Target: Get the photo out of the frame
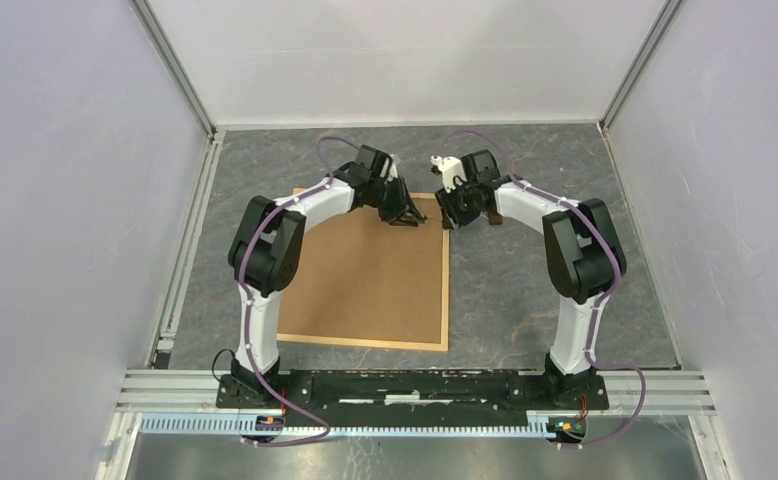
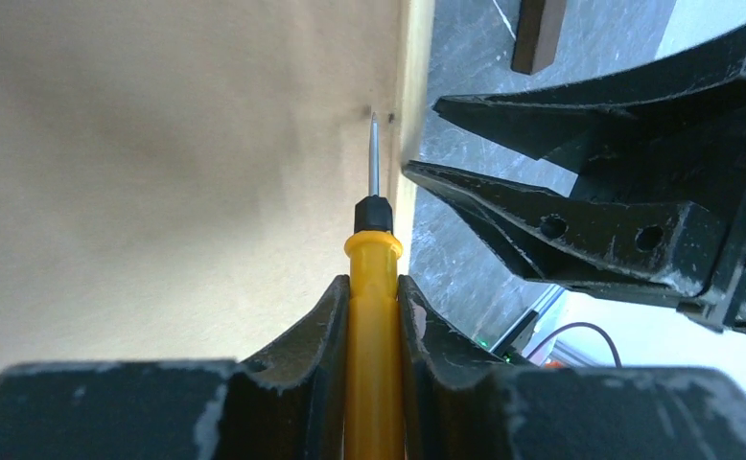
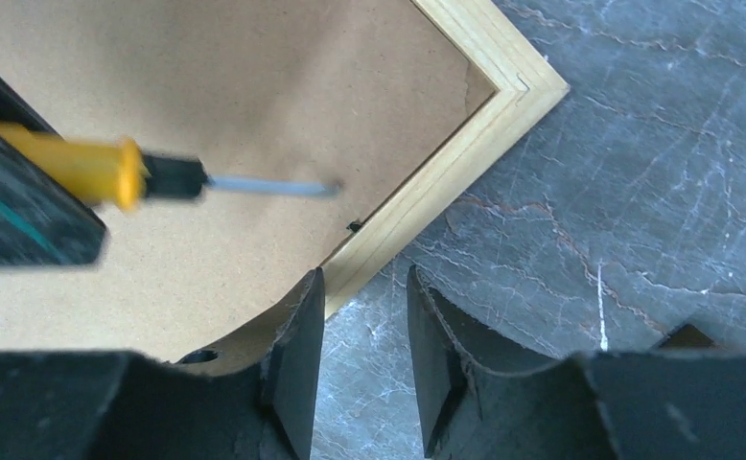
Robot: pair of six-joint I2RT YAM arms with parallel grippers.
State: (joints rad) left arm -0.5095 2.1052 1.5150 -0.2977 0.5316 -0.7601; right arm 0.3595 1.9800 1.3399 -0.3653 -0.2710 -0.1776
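My left claw clenched on a yellow screwdriver, tip at the brown board seated in the frame, right claw released over its edge

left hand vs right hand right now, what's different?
The left hand is shut on a yellow-handled screwdriver; the right hand is open and empty. The left hand is over the frame's brown back, with the tool tip near the rim; the right hand sits beside that rim, mostly over the table. Shared: black fingers, both by the frame's far right corner.
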